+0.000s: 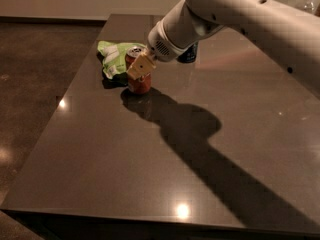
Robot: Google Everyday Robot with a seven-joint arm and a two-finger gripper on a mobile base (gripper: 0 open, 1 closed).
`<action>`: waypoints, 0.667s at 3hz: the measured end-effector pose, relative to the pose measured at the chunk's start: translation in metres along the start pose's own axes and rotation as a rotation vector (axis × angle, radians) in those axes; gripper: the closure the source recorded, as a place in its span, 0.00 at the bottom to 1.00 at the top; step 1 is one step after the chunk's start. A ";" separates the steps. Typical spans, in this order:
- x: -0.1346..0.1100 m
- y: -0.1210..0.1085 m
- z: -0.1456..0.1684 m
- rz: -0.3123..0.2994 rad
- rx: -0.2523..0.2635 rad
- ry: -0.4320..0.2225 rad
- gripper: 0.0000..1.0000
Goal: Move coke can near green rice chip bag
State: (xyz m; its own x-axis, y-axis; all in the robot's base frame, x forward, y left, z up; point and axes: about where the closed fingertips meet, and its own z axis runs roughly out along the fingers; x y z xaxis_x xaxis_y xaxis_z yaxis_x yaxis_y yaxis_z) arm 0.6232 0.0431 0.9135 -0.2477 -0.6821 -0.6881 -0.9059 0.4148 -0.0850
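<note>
The coke can (140,84) is red with a silver top and stands upright at the table's far left part. My gripper (139,69) reaches down from the upper right and is opening around the can; one tan finger (142,65) lies across the can's front. The green rice chip bag (111,58) lies just left of and behind the can, very close or touching it. The can's base touches the table.
A dark blue can (189,55) stands behind the arm, partly hidden by it. The white arm (240,14) crosses the upper right and casts a big shadow over the dark table (100,164). The table's left edge runs close to the bag.
</note>
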 end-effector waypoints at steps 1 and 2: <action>0.002 -0.002 0.002 -0.019 -0.001 0.004 0.18; 0.007 -0.001 0.003 -0.037 -0.019 0.010 0.00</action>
State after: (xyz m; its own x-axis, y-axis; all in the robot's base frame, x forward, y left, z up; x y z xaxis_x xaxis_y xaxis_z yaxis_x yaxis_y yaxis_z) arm 0.6237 0.0394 0.9067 -0.2169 -0.7032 -0.6771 -0.9209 0.3775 -0.0970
